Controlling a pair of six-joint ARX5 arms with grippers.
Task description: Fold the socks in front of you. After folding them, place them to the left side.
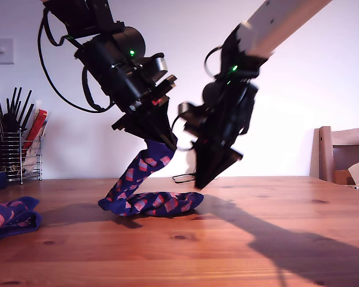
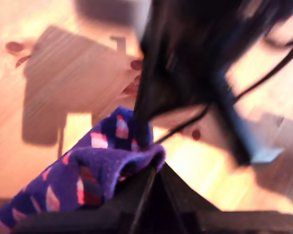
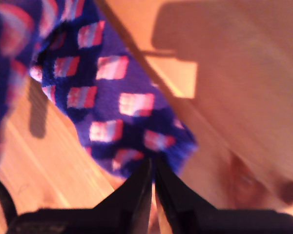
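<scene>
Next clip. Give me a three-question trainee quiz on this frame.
1. True or false: the half-raised sock hangs wholly clear of the table.
2. Which gripper's jaws hold up that sock's raised end? A: my first gripper. B: my second gripper.
3. Fill in: the other sock lies at the exterior view's ____ edge.
Key: 1 false; 2 A; 3 left.
</scene>
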